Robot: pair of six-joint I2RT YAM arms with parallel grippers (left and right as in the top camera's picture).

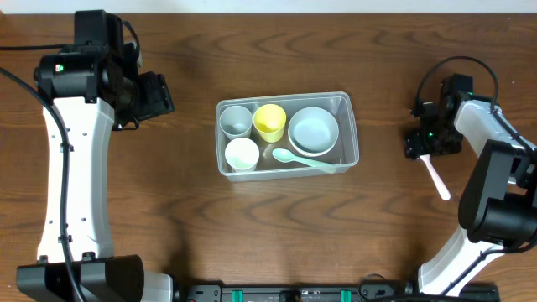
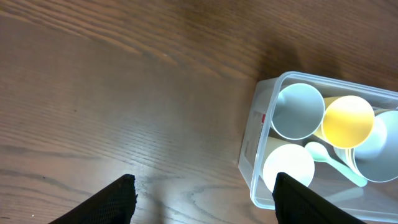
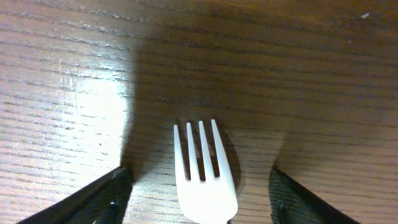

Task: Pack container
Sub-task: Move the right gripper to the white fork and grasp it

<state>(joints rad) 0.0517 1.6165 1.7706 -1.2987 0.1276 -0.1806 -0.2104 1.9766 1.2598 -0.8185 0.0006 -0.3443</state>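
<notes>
Overhead view, item 1: container (image 1: 285, 98), clear tub, mid-table (image 1: 252, 235), between the 2 arms. Contents: grey cup (image 1: 236, 121), yellow cup (image 1: 269, 122), white cup (image 1: 242, 154), pale-blue bowl (image 1: 314, 130), light-green spoon (image 1: 300, 159) along the front wall.

Item 2: fork (image 3: 204, 168), white plastic, flat on the wood well to the right of the tub, not yet packed.

Item 3: right gripper (image 3: 199, 177), low over the fork's head end. Jaws stand wide, 1 on each side of the tines with a gap on both sides, gripping nothing.

Item 4: left gripper (image 2: 205, 186), parted and empty, hanging over bare wood just left of the tub.

Hazards, judged:
- Fork is thin and lies flush, so closing fingers may ride over it or scrape the table and miss.
- The grip falls near the tines, so the long handle may swing or droop.
- A trailing handle could catch the tub's rim on entry.
- The tub is crowded, so the fork may perch on the bowl or knock a cup.
</notes>
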